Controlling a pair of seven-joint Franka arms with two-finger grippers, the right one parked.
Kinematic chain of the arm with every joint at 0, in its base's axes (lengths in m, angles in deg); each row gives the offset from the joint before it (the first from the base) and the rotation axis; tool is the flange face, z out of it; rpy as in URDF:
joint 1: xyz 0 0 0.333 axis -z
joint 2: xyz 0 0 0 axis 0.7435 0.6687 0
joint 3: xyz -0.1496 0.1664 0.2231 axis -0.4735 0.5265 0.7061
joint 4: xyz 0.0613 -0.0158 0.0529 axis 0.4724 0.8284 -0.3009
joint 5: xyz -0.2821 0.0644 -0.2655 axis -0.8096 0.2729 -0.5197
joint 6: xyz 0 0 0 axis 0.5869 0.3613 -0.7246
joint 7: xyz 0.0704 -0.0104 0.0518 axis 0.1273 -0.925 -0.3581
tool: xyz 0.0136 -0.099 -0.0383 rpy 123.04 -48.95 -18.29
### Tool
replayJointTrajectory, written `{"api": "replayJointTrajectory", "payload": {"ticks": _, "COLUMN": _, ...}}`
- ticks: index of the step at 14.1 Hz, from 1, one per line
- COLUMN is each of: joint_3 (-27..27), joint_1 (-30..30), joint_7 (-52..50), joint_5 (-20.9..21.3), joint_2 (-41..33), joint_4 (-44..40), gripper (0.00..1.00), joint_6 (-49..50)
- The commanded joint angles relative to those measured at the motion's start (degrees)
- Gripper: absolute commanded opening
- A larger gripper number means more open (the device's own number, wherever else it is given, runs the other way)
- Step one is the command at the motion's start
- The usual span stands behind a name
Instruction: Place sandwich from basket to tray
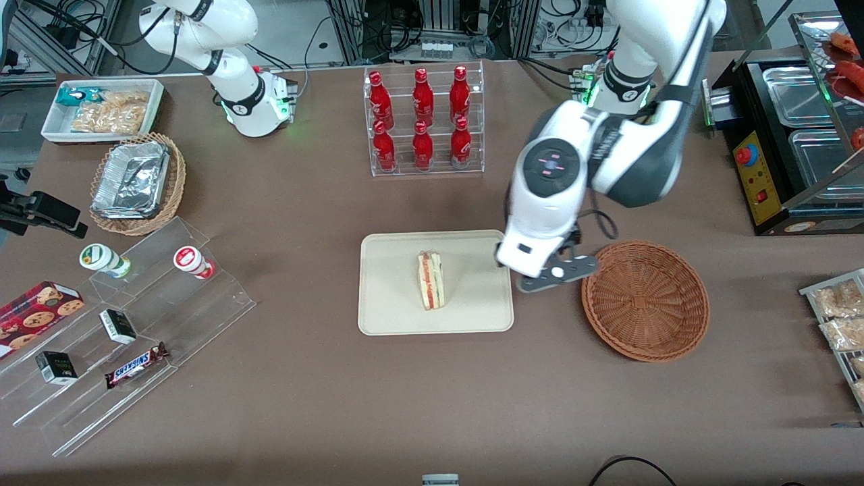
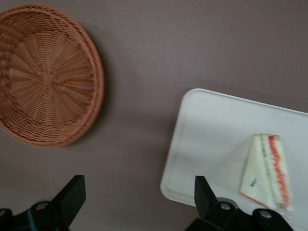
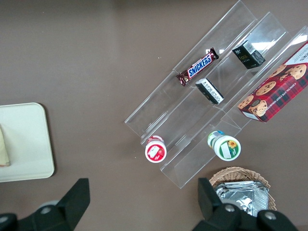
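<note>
The sandwich point(image 1: 430, 280) point(image 2: 267, 173), a pale triangular wedge with red and green layers, lies on the cream-beige tray point(image 1: 391, 297) point(image 2: 211, 130) in the middle of the table. The round reddish-brown wicker basket point(image 1: 646, 300) point(image 2: 45, 77) stands beside the tray toward the working arm's end, with nothing in it. My gripper point(image 1: 536, 270) point(image 2: 138, 187) hangs above the brown table between the tray's edge and the basket. It is open, and only bare tabletop and the tray's corner show between its fingers point(image 2: 72, 192).
A clear rack of red bottles point(image 1: 424, 121) stands farther from the front camera than the tray. Toward the parked arm's end are a stepped acrylic shelf with snacks point(image 1: 135, 317), a tan wicker basket with foil trays point(image 1: 138, 182) and a white bin point(image 1: 101, 108). A black warmer point(image 1: 796, 135) stands at the working arm's end.
</note>
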Motion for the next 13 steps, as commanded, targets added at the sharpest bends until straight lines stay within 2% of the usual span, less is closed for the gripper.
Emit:
{"api": "replayJointTrajectory", "payload": {"ticks": 1, "joint_3": -0.5, "joint_1": -5.0, "joint_7": 5.9, "joint_5": -1.9, "joint_2": -6.8, "joint_4": 6.9, "gripper": 1.0, "joint_6": 0.3}}
{"api": "replayJointTrajectory", "payload": {"ticks": 6, "joint_3": -0.3, "joint_1": -11.7, "joint_7": 18.2, "joint_5": -3.1, "joint_2": -13.5, "joint_4": 11.4, "gripper": 1.0, "joint_6": 6.3}}
{"api": "replayJointTrajectory", "payload": {"ticks": 8, "joint_3": -1.0, "joint_1": -16.3, "joint_7": 22.8, "joint_5": -3.0, "joint_2": -16.5, "joint_4": 11.9, "gripper": 1.0, "joint_6": 9.6}}
{"api": "replayJointTrajectory", "payload": {"ticks": 10, "joint_3": -4.6, "joint_1": -22.7, "joint_7": 28.9, "joint_5": -3.0, "joint_2": -19.1, "joint_4": 11.3, "gripper": 1.0, "joint_6": 14.7}}
{"api": "replayJointTrajectory", "payload": {"ticks": 13, "joint_3": -10.2, "joint_1": -31.7, "joint_7": 34.7, "joint_5": -2.9, "joint_2": -21.9, "joint_4": 11.3, "gripper": 1.0, "joint_6": 16.8}}
